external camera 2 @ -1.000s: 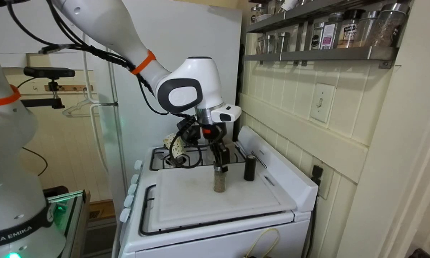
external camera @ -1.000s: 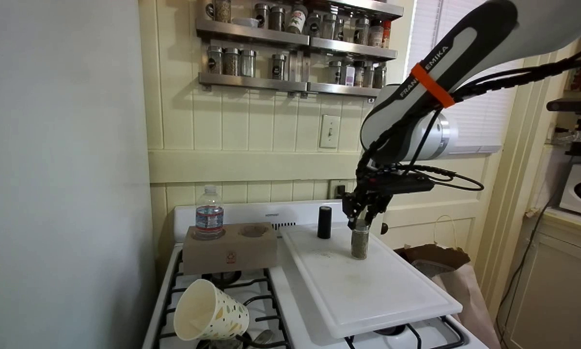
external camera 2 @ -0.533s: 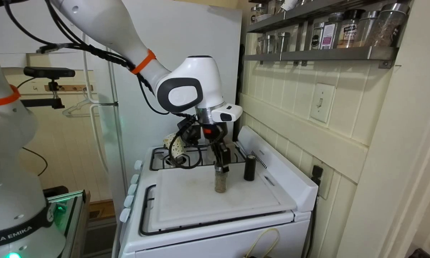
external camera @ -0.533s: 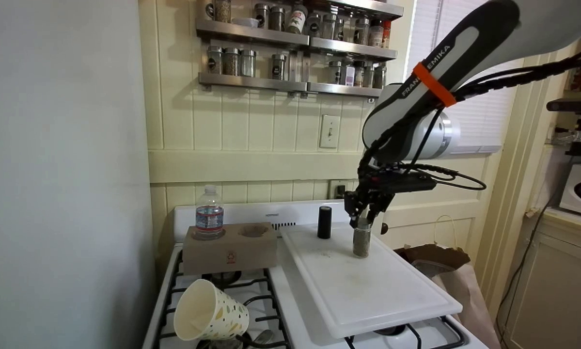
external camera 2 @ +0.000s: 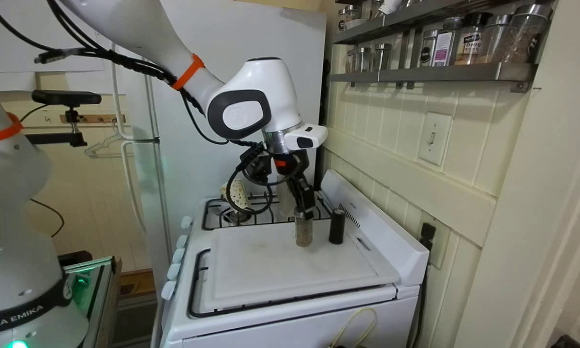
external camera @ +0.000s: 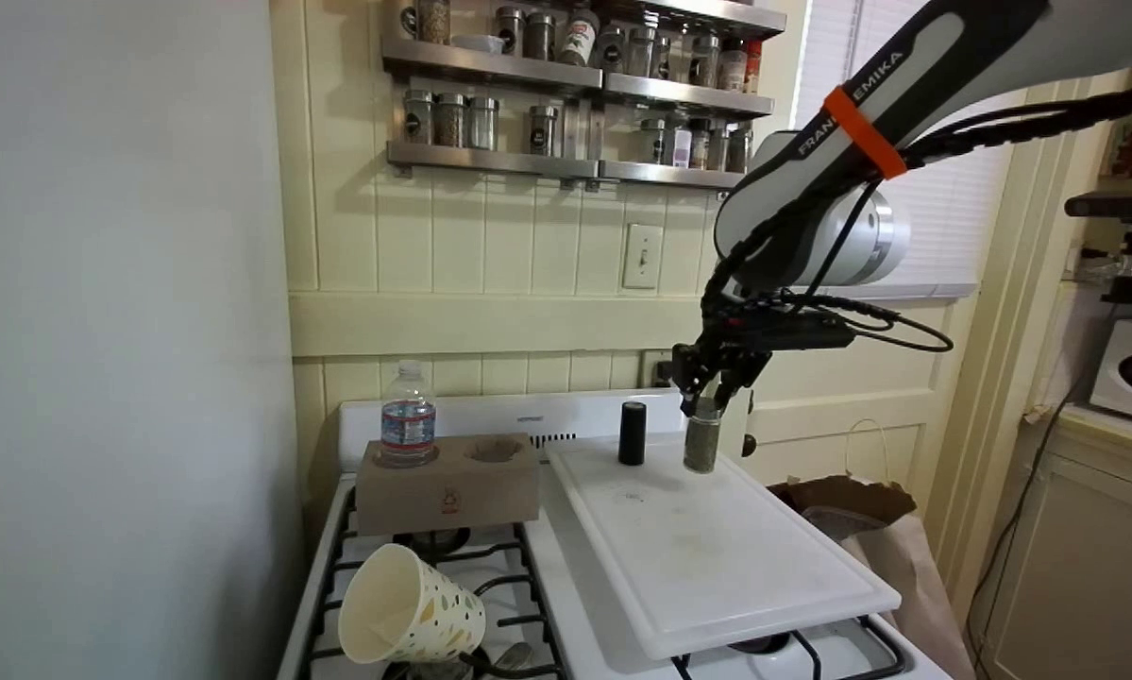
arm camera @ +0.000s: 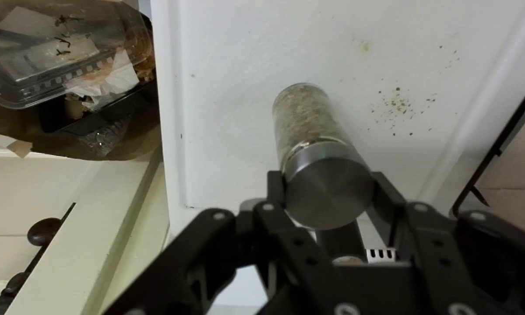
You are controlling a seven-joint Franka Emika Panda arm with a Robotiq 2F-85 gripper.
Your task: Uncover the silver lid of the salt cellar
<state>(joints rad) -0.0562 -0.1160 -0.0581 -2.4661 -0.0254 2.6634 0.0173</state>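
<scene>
The salt cellar (arm camera: pixel 304 111), a see-through shaker with pale, speckled contents, hangs from my gripper (arm camera: pixel 329 189) in the wrist view. Its silver lid (arm camera: pixel 330 199) sits on top, pinched between both fingers (arm camera: pixel 276 186), one on each side of the rim. Lid and shaker look joined. In both exterior views the shaker (external camera: pixel 702 448) (external camera 2: pixel 304 233) appears raised slightly above the white board, nearly upright, below my gripper (external camera: pixel 705 402) (external camera 2: pixel 304 212). There the fingers mostly cover the lid.
A black shaker (external camera: pixel 633 434) (external camera 2: pixel 337 226) stands close by on the white cutting board (external camera: pixel 717 567). Farther off are a water bottle (external camera: pixel 408 420) in a cardboard holder (external camera: pixel 447 491) and a tipped cup (external camera: pixel 414 604). The stove's back panel (external camera 2: pixel 377 237) rises behind the board.
My gripper has risen with the shaker and its lid, and the shaker's base now sits higher in both exterior views. The grip on the lid looks unchanged; the black shaker has stayed put.
</scene>
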